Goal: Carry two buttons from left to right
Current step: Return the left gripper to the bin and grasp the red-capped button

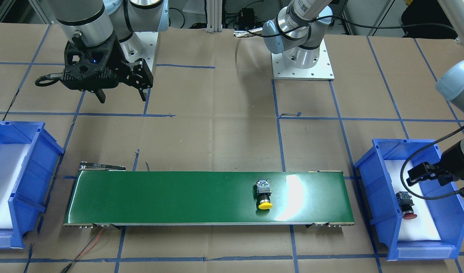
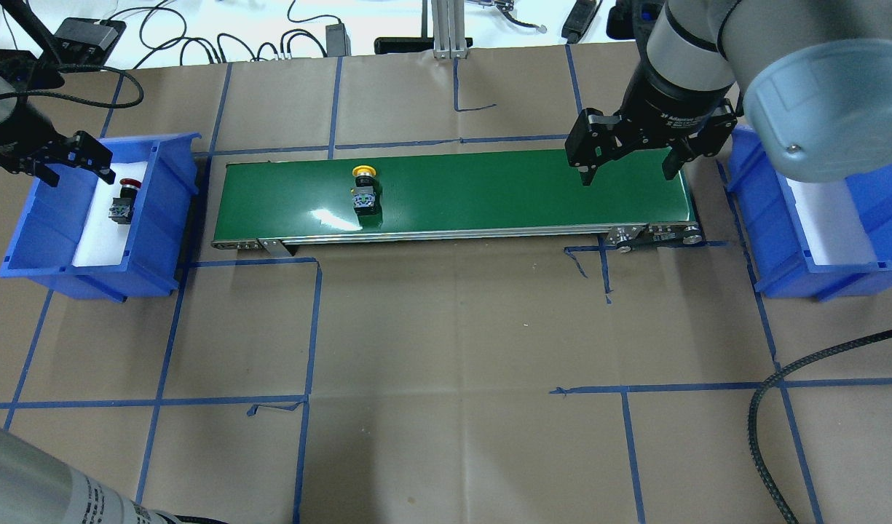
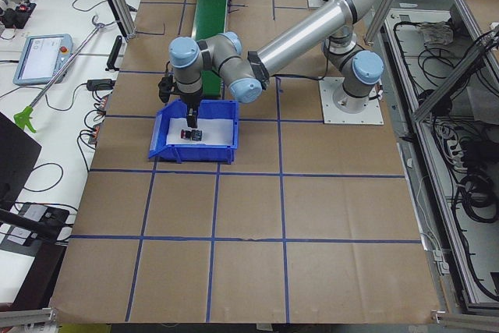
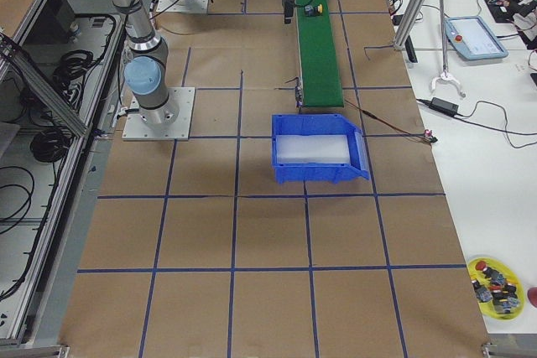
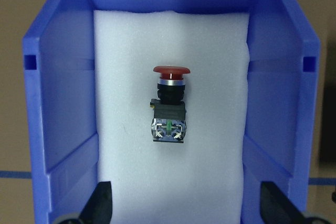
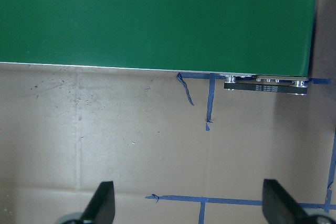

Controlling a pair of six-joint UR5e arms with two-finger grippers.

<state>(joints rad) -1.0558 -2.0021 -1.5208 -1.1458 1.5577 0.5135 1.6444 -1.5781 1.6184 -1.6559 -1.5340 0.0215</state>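
Open and empty, the left hand (image 5: 186,203) hangs over the red-capped plastic push-button (image 5: 168,106) in the blue plastic bin (image 5: 63,77) beyond the green conveyor belt's (image 2: 489,189) left end. It should drop centred and pinch the black body. The yellow-capped push-button (image 2: 363,191) lies on the belt.

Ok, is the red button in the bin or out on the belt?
In: the red button lies on its side on white foam inside the blue bin, ungripped.

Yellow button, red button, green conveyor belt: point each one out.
yellow button (image 2: 363,187), overhead exterior view, on its black body.
red button (image 5: 169,100), left wrist view, on its black body.
green conveyor belt (image 2: 482,193), overhead exterior view, on bare belt.
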